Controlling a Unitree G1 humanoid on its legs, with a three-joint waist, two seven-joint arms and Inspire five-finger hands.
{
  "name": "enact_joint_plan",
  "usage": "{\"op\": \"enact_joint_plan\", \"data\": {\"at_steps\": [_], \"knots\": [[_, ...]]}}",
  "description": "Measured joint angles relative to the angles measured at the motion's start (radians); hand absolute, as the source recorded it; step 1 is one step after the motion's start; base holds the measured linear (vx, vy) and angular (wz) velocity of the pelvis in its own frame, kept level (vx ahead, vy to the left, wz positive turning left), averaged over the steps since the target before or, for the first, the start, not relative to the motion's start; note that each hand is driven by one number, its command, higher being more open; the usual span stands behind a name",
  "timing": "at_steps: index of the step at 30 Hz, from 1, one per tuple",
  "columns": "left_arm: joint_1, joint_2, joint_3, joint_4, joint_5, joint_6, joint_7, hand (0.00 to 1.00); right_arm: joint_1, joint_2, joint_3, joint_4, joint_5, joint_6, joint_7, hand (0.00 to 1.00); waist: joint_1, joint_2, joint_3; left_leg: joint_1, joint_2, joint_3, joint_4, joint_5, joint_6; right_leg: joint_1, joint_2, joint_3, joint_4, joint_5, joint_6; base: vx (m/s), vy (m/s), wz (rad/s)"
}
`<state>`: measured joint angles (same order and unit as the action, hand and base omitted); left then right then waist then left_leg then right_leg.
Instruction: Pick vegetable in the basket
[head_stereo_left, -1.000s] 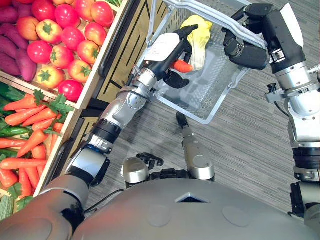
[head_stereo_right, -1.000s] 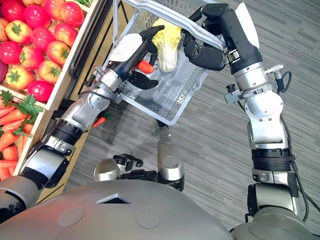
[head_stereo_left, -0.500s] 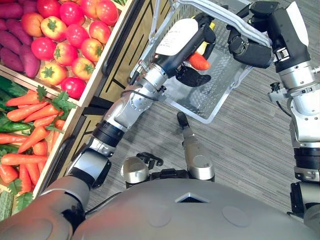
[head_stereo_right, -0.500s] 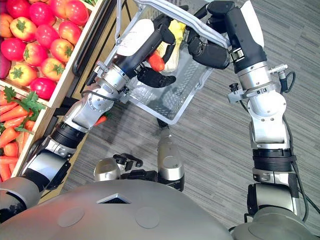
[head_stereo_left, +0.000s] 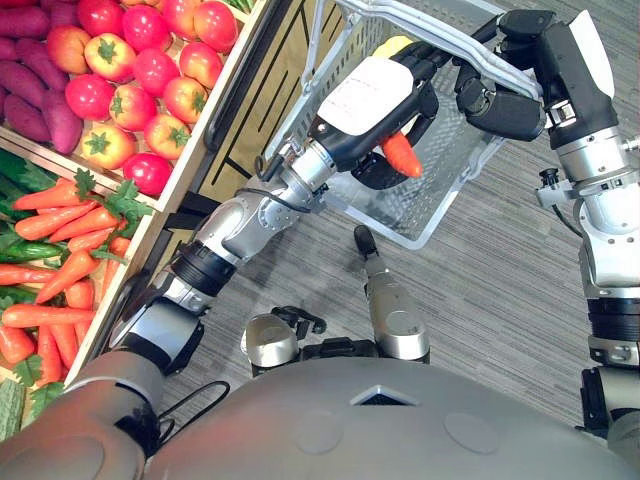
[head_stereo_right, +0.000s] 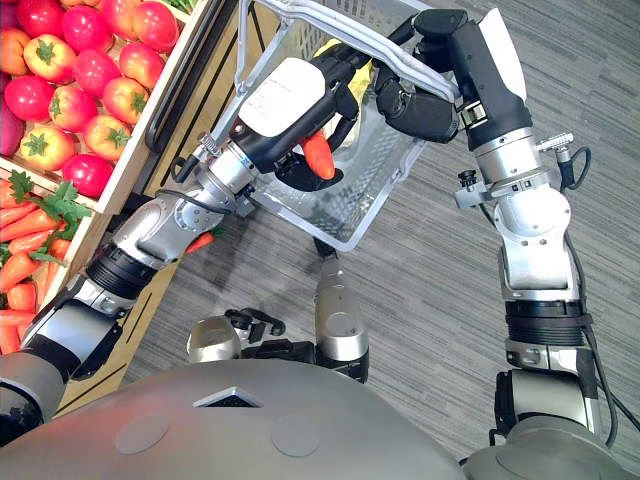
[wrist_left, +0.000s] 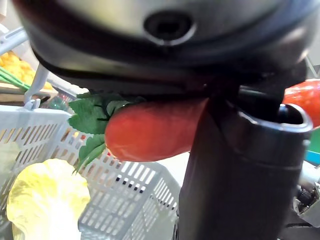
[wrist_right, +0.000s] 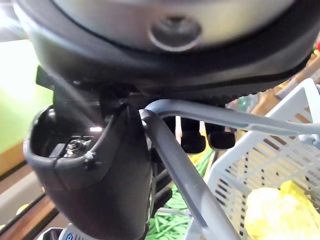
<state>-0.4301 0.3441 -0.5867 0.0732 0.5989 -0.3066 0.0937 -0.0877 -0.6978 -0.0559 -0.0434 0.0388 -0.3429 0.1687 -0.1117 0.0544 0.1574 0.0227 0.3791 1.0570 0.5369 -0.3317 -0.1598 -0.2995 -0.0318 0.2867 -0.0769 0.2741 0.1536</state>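
Observation:
My left hand (head_stereo_left: 375, 105) is shut on an orange carrot (head_stereo_left: 402, 155) with green leaves and holds it over the open top of the white plastic basket (head_stereo_left: 437, 195). The left wrist view shows the carrot (wrist_left: 155, 131) pinched under the thumb, above the basket's mesh wall (wrist_left: 125, 192). A pale yellow cabbage (wrist_left: 47, 197) lies inside the basket. My right hand (head_stereo_left: 495, 100) is shut on the basket's grey handle (wrist_right: 185, 175) and holds the basket in the air, tilted toward the shelf.
A wooden produce shelf (head_stereo_left: 215, 95) stands at the left with tomatoes (head_stereo_left: 150, 80), purple sweet potatoes (head_stereo_left: 35, 95) and a heap of carrots (head_stereo_left: 60, 270). Grey plank floor (head_stereo_left: 500, 290) lies under the basket and to the right.
My left hand has moved the carrot to the right and further over the basket, turning so the carrot's tip points down. The right hand keeps its hold on the handle.

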Motion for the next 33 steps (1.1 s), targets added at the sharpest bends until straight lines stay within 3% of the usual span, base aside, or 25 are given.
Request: {"op": "enact_joint_plan", "data": {"at_steps": [15,19,22,25,31,33], "knots": [[0.000,0.008,0.002,0.005,0.055,-0.003,0.003,1.00,0.006,0.000,0.000,0.001,-0.004,0.000,0.000,0.00,0.000,0.012,-0.018,-0.019,0.000,-0.021,0.002,-0.001,0.002,-0.005,-0.006,-0.014,0.000,0.000,0.000,-0.01,0.002,0.03],[0.002,-0.038,0.032,0.081,0.060,-0.019,-0.019,1.00,0.006,0.000,-0.012,0.001,-0.004,0.000,-0.004,0.00,-0.002,0.013,-0.022,-0.036,-0.002,-0.037,0.006,-0.002,0.004,-0.010,-0.013,-0.025,0.000,0.000,0.000,-0.02,0.000,0.10],[0.009,-0.106,0.116,0.153,0.026,0.023,-0.031,1.00,0.006,0.014,-0.045,0.006,-0.005,0.002,-0.004,0.00,-0.001,0.013,-0.022,-0.048,-0.001,-0.051,0.013,-0.002,0.007,-0.011,-0.017,-0.034,0.000,0.001,0.000,-0.01,-0.003,0.11],[0.009,-0.116,0.171,0.163,0.015,0.037,-0.033,1.00,0.006,0.043,-0.074,0.009,-0.005,0.003,-0.004,0.00,-0.002,0.013,-0.022,-0.048,-0.001,-0.052,0.013,-0.003,0.008,-0.010,-0.017,-0.035,0.000,0.001,0.001,0.00,0.000,0.01],[0.013,-0.184,0.249,0.173,-0.264,0.117,-0.111,1.00,0.006,0.055,-0.115,0.009,-0.005,0.013,-0.001,0.00,-0.001,0.012,-0.023,-0.047,-0.003,-0.069,0.012,-0.004,0.011,0.002,-0.021,-0.045,0.000,0.001,0.001,0.00,0.008,0.06],[0.013,-0.193,0.254,0.173,-0.283,0.126,-0.111,1.00,0.006,0.080,-0.127,0.009,-0.005,0.020,0.002,0.00,0.000,0.012,-0.023,-0.047,-0.003,-0.071,0.012,-0.003,0.011,0.004,-0.022,-0.047,0.000,0.001,0.001,0.00,0.002,0.03]]}}
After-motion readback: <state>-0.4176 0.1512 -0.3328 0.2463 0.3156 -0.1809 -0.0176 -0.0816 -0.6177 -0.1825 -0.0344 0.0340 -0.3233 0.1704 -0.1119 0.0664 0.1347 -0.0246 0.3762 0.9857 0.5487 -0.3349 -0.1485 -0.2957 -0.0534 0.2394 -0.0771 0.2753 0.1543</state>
